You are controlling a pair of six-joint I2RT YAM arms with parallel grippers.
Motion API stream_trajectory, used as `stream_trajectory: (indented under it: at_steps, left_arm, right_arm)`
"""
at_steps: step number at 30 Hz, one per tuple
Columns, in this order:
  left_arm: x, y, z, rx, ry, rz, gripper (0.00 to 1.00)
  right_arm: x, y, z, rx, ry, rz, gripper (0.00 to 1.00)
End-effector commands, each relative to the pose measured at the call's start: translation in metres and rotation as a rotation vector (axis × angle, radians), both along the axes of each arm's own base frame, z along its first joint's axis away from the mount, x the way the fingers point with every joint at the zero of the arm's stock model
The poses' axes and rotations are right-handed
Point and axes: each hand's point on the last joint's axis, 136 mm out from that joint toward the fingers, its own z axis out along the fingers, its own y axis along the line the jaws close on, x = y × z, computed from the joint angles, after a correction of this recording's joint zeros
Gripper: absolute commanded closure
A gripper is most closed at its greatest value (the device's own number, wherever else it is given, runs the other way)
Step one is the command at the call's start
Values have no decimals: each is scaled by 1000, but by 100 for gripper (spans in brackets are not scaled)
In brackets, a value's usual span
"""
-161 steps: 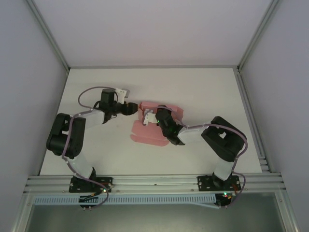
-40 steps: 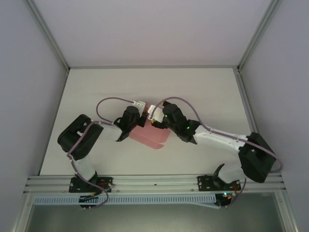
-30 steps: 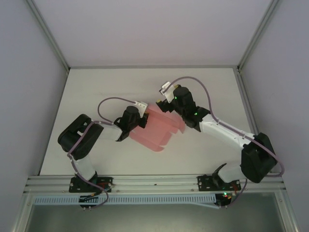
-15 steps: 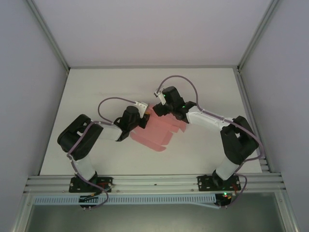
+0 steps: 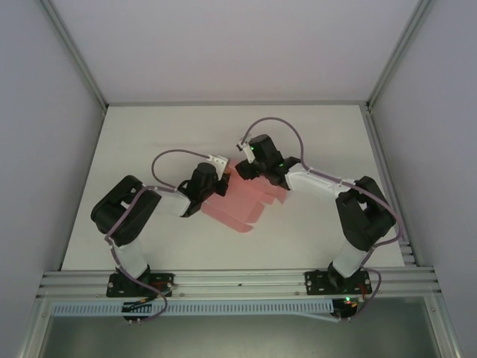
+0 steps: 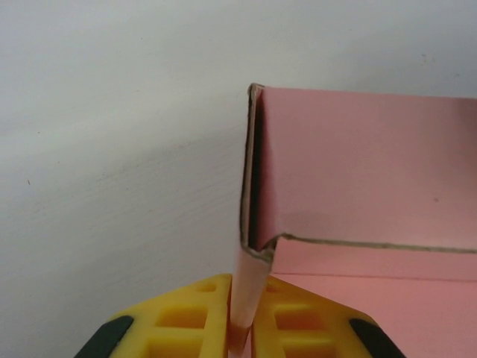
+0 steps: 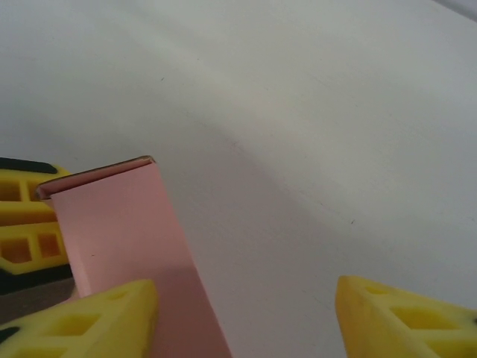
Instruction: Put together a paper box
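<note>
Left jaws pinch the paper box (image 6: pixel 358 171) edge — right jaws wide around its corner, open table (image 7: pixel 335 112) beyond.

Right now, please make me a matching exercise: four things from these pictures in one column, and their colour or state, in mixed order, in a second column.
Things:
1. left gripper
2. right gripper
3. paper box
4. table

States:
A. white
B. open
C. pink, partly folded
D. shut on a flap of the box

Pairs: 1-D, 2-B, 3-C, 4-A
</note>
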Motion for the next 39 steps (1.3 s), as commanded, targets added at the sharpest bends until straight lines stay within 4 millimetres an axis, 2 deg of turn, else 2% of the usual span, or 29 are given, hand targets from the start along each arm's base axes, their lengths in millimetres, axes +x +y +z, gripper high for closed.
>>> stream_trajectory:
  at_steps: [1,3,10,11,16,17,19,20,21,23,24,25,28,30,32,35,37,39]
  left_arm:
    - [25,5,18,-49,-82,144,92]
    - [30,10,17,-22,-106,215,100]
    - [34,35,5,82,-155,381,100]
    - [34,40,2,92,-159,401,100]
    - [34,59,2,185,-217,509,100]
    - [34,60,-1,209,-217,509,100]
    - [30,47,-1,184,-196,420,100]
    - [26,39,2,141,-181,365,100]
    - [22,32,7,94,-170,316,100]
    - [16,20,23,21,-143,246,100]
    - [15,18,30,6,-131,233,100]
    - [13,14,36,-1,-108,206,100]
    - [6,8,47,-5,-42,159,100]
    - [1,5,50,0,10,123,100]
    - [-6,2,54,-14,47,83,100]
    - [-20,-8,60,-52,110,-14,100]
    - [-27,-15,62,-57,175,-65,100]
    - [-32,-19,62,-56,227,-86,100]
  right_arm:
    - [-28,-15,-53,-83,178,15,44]
    - [-32,-9,-55,-54,212,26,49]
    - [-48,-6,-76,12,359,-29,52]
    - [-50,-6,-78,17,376,-40,56]
    - [-57,0,-70,85,427,-47,57]
    - [-57,0,-68,88,432,-57,57]
    - [-50,-5,-60,78,403,-79,54]
    - [-44,-9,-52,78,374,-98,46]
    - [-37,-14,-42,77,342,-121,44]
    - [-24,-22,-10,100,268,-134,44]
    - [-19,-26,7,110,223,-139,40]
    - [-16,-29,27,120,174,-124,32]
    - [-24,-30,75,125,45,-17,11]
    - [-34,-29,98,112,-41,84,1]
    - [-44,-30,117,85,-139,167,0]
    - [-57,-29,135,-16,-286,269,1]
    - [-61,-29,139,-86,-357,296,4]
    - [-64,-26,135,-154,-370,329,6]
